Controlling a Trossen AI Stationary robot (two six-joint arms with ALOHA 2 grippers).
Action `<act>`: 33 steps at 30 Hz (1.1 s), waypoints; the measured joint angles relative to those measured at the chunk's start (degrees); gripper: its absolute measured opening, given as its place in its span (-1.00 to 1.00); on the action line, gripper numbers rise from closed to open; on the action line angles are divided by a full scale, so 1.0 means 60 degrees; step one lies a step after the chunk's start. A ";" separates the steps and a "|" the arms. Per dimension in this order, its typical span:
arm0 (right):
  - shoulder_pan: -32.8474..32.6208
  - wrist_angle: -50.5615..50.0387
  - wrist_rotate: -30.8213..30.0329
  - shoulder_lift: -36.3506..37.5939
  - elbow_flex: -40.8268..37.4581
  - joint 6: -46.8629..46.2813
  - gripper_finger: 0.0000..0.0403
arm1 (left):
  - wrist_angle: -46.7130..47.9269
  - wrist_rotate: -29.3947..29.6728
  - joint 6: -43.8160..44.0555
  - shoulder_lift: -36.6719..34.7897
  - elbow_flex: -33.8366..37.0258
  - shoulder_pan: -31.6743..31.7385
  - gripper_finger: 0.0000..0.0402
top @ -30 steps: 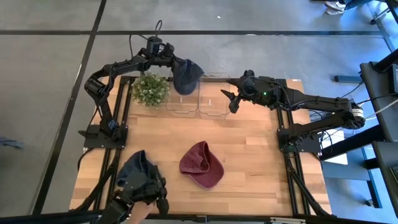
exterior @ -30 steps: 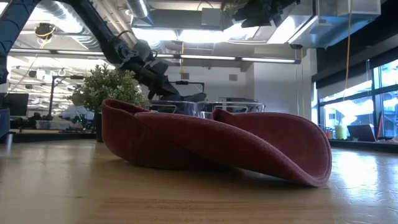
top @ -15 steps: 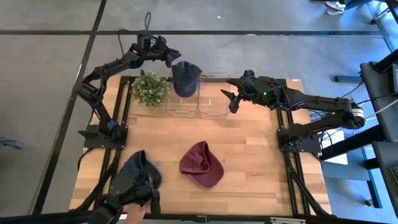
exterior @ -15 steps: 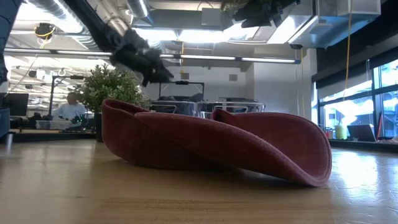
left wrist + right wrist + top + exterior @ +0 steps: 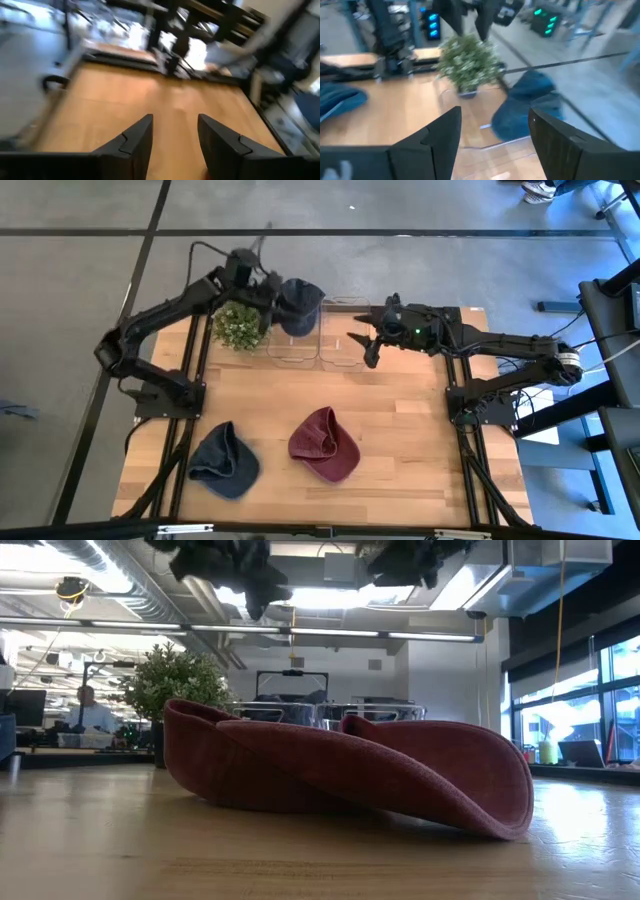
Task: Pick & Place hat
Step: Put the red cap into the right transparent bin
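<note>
While both grippers gape empty | left gripper [image 5: 268, 305] by potted plant [image 5: 240, 325] | right gripper [image 5: 362, 350] above clear bins [image 5: 340, 348] | red hat [image 5: 323, 444] mid-table

You're looking at a smooth pale wood tabletop [image 5: 400, 430], soft matt cloth on the red hat [image 5: 323, 444], and clear glossy plastic bins [image 5: 340, 340].

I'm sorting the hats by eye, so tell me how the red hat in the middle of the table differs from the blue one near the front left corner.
The red hat is dark red; the blue hat is dusky blue. The red hat lies near the table's middle, the blue hat toward the front left corner. The two hats look about equally wide and spread out, the blue hat more crumpled. Both are soft cloth hats lying loose on the wooden table, apart from each other, with neither gripper near them.
</note>
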State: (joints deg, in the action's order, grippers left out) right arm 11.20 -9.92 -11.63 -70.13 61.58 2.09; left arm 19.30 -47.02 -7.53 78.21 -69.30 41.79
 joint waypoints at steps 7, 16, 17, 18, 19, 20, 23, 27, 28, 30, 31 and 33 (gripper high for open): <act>-0.0043 -0.0027 0.0896 -0.0778 0.0000 -0.0008 0.13 | 0.2452 0.0516 -0.0397 -0.0146 0.0004 -0.2106 -0.24; -0.1011 -0.0886 0.1740 -0.1048 0.0000 -0.1505 0.13 | 0.4173 0.3301 0.0558 -0.0148 0.0077 -0.4472 -0.24; -0.1174 -0.1112 0.1740 -0.1048 0.0000 -0.1821 0.13 | 0.4141 0.3347 0.0640 -0.0149 0.0172 -0.4699 -0.24; -0.1346 -0.1373 0.1739 -0.1044 0.0000 -0.2177 0.13 | 0.4148 0.3352 0.0723 -0.0144 0.0272 -0.4908 -0.24; -0.1511 -0.1671 0.1748 -0.1046 0.0000 -0.2612 0.13 | 0.4111 0.3354 0.0833 -0.0142 0.0380 -0.5107 -0.24; -0.1678 -0.1976 0.1757 -0.1044 0.0000 -0.3119 0.13 | 0.4005 0.3350 0.0961 -0.0142 0.0488 -0.5274 -0.24; -0.2254 -0.2719 0.2067 -0.1056 0.0000 -0.4827 0.13 | 0.3283 0.3363 0.1419 -0.0142 0.1020 -0.5749 -0.24; -0.3316 -0.2975 0.2468 -0.1286 -0.0034 -0.6659 0.13 | 0.2221 0.3344 0.2099 -0.0138 0.1821 -0.6436 -0.24; -0.3607 -0.2851 0.2482 -0.1347 -0.0108 -0.6991 0.13 | 0.2051 0.3341 0.2247 -0.0138 0.2008 -0.6610 -0.24; -0.4165 -0.2684 0.2440 -0.1461 -0.0360 -0.7645 0.13 | 0.1618 0.3343 0.2527 -0.0138 0.2335 -0.6947 -0.24; -0.4432 -0.2418 0.2297 -0.1531 -0.0568 -0.7983 0.13 | 0.1422 0.3347 0.2693 -0.0138 0.2475 -0.7108 -0.24; -0.4889 -0.1668 0.1930 -0.1597 -0.1141 -0.8733 0.13 | 0.1184 0.3392 0.3032 -0.0138 0.2690 -0.7425 -0.24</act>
State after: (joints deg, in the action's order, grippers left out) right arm -18.13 -19.93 -0.04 -79.72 54.74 -50.31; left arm 26.40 -26.67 10.66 77.38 -53.15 -2.76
